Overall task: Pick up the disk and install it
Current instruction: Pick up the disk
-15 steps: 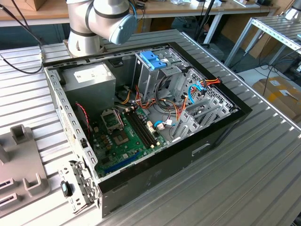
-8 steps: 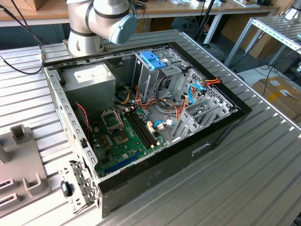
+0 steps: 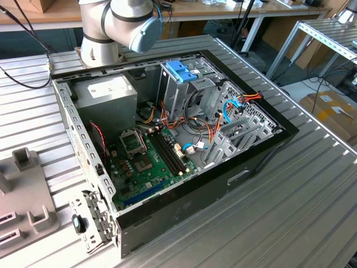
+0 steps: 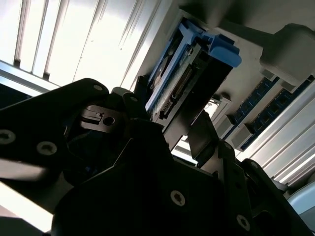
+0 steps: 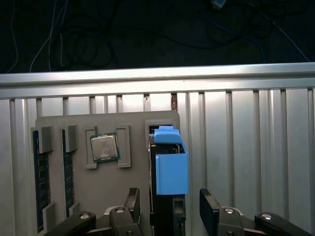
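Alignment mattered most — the end effector, jaws apart, straddled the disk standing upright in the grey holder on the tabletop, so closing squarely and centred on its sides seemed the sound way.

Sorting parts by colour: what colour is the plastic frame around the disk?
Light blue frame on the disk, clearest in the first wrist view.

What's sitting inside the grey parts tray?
First wrist view: the grey tray holds two memory sticks, a processor, and the disk upright in its blue frame, flanked by the open gripper. The gripper covers part of the tray, so anything there is hidden.
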`<action>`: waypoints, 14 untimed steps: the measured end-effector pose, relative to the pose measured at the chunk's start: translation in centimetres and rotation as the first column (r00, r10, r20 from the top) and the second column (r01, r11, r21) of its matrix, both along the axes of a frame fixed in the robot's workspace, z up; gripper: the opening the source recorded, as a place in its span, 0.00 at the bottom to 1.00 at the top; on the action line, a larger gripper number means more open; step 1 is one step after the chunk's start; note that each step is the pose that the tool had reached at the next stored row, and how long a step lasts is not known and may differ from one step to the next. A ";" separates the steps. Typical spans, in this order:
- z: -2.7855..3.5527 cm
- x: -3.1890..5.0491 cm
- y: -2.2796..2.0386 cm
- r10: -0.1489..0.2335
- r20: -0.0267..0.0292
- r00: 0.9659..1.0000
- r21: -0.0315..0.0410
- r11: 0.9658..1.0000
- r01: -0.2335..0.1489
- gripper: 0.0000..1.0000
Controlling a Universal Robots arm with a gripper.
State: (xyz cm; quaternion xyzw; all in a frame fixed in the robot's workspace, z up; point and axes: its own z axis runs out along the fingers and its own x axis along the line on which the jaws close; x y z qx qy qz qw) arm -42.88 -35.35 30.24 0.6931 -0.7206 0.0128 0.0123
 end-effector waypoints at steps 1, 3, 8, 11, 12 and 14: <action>-0.02 0.00 0.01 0.000 0.000 1.000 0.000 1.000 0.000 0.60; -0.03 0.00 0.01 0.000 0.000 1.000 0.000 1.000 0.000 0.60; -0.05 0.00 0.03 0.000 0.000 1.000 0.000 1.000 0.000 0.60; -0.06 0.00 0.04 0.000 0.000 1.000 0.000 1.000 0.000 0.59; -0.06 0.00 0.04 0.000 0.000 1.000 0.000 1.000 0.000 0.59; -0.07 0.00 0.05 0.000 0.000 1.000 0.000 1.000 0.000 0.51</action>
